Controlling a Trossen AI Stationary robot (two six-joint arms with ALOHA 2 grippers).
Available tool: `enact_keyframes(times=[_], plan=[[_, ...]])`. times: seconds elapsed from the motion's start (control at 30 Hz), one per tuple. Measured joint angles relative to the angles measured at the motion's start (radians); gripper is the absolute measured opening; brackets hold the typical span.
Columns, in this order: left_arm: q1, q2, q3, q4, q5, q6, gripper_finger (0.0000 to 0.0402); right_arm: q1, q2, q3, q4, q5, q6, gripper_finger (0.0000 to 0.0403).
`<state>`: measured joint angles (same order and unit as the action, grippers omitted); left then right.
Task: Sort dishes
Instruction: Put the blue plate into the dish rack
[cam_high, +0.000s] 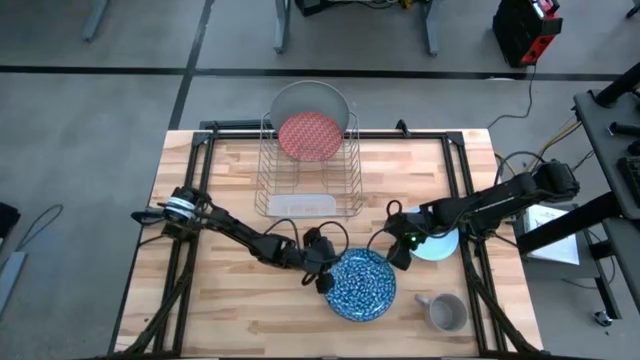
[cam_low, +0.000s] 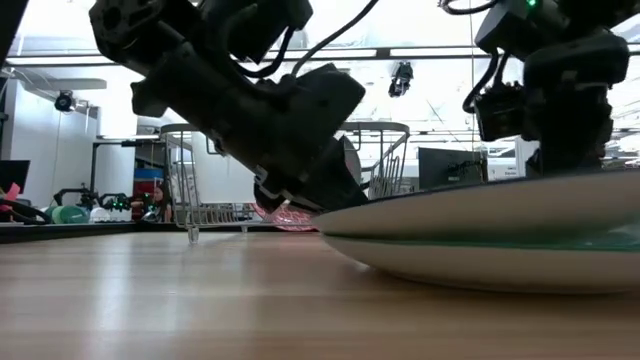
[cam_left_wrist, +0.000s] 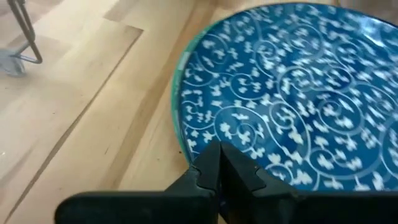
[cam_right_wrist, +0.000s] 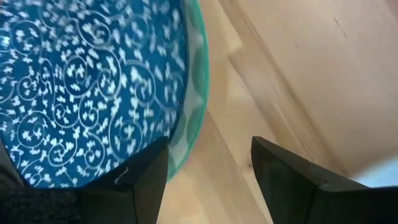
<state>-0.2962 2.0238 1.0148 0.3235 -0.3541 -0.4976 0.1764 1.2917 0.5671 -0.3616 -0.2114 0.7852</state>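
High view: blue speckled plate (cam_high: 362, 284) at table's 6 o'clock; left gripper (cam_high: 322, 278) pinched shut on its 9 o'clock rim, right gripper (cam_high: 398, 252) open at 1 o'clock; lift level, slowly

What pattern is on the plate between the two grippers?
The blue plate, on top of a green-rimmed one, carries white scrolling vines and small leaves, clearest in the left wrist view.

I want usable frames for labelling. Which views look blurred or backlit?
Low view: arms silhouetted against bright ceiling, near rim of the blue speckled plate soft. Right wrist view: plate pattern smeared. Left wrist view: left gripper soft, pattern sharper. High view: evenly lit.
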Motion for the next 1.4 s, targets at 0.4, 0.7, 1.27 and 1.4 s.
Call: enact_keyframes(times=[0.4,0.7,1.27,1.4], plan=[[0.0,0.111,0.068,0.052,-0.004,-0.033,0.0,0.001,0.135,0.0,0.18,-0.06,0.01,0.0207],[0.0,0.111,0.068,0.059,-0.036,-0.04,0.0,0.0,0.198,0.0,0.275,-0.078,-0.017,0.0199],[0.003,0.093,0.067,0.073,-0.056,-0.04,0.0,-0.001,0.194,0.0,0.237,-0.051,-0.042,0.0067],[0.005,0.077,0.066,0.069,-0.051,-0.034,0.0,-0.002,0.19,0.003,0.212,-0.04,-0.056,0.0033]])
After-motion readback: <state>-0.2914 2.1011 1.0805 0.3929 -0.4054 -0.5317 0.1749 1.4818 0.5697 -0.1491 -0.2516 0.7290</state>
